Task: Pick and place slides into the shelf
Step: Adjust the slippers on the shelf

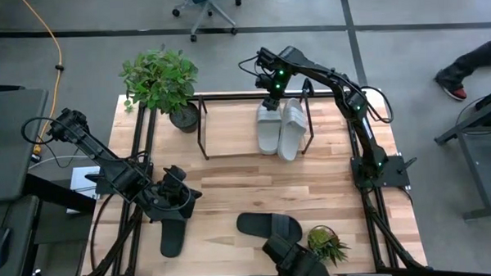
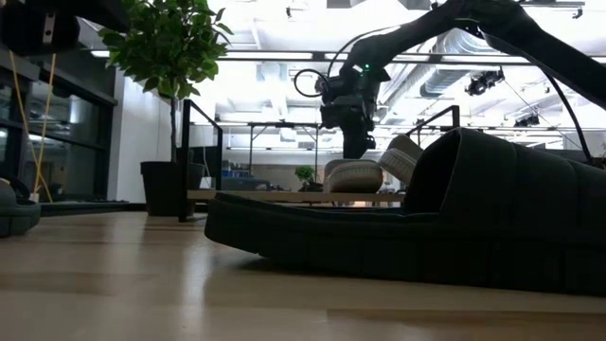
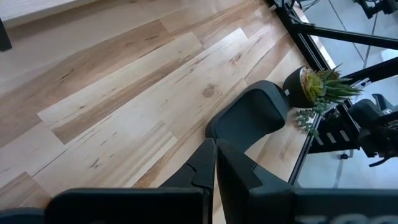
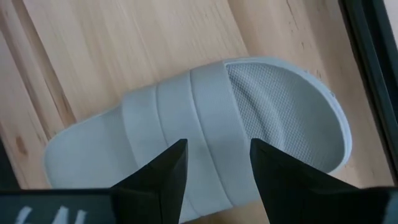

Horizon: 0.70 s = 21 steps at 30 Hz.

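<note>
Two light grey slides lie on the shelf [image 1: 229, 132] at the table's far side. One light grey slide [image 1: 269, 126] lies flat on the board. The other light grey slide [image 1: 293, 129] stands tipped on its side against it. My right gripper [image 1: 272, 93] is open just over the flat slide [image 4: 205, 118], its fingers standing above the wide strap. One black slide [image 1: 269, 226] lies flat near the table's near edge. A second black slide [image 1: 173, 235] lies at the near left. My left gripper [image 1: 180, 198] hovers shut beside it, holding nothing [image 3: 216, 163].
A large potted plant [image 1: 161, 79] stands at the shelf's left end. A small potted plant [image 1: 327, 242] sits by the near right edge, beside the black slide. The left half of the shelf board and the middle of the table [image 1: 255, 183] are bare wood.
</note>
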Motion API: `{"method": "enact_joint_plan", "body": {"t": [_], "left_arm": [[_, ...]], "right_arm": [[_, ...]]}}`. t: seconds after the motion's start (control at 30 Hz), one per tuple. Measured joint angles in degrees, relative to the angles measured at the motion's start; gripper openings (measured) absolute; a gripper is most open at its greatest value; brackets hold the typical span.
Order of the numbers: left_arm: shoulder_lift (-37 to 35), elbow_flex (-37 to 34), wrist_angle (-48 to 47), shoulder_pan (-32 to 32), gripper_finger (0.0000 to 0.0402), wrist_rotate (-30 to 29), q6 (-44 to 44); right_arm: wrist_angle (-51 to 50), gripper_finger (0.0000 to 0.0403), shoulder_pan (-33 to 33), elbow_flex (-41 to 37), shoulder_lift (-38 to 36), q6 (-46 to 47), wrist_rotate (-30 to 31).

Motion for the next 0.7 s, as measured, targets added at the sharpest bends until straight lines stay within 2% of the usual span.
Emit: {"method": "enact_joint_plan", "body": {"t": [0.4, 0.7], "left_arm": [[0.00, 0.00, 0.02, 0.00, 0.0005, 1.29, -0.02], [-0.04, 0.00, -0.01, 0.00, 0.0005, 1.69, -0.04]], "right_arm": [[0.14, 0.0165, 0.00, 0.00, 1.98, 0.23, -0.20], [0.21, 0.0165, 0.00, 0.00, 2.14, -0.19, -3.02]]}}
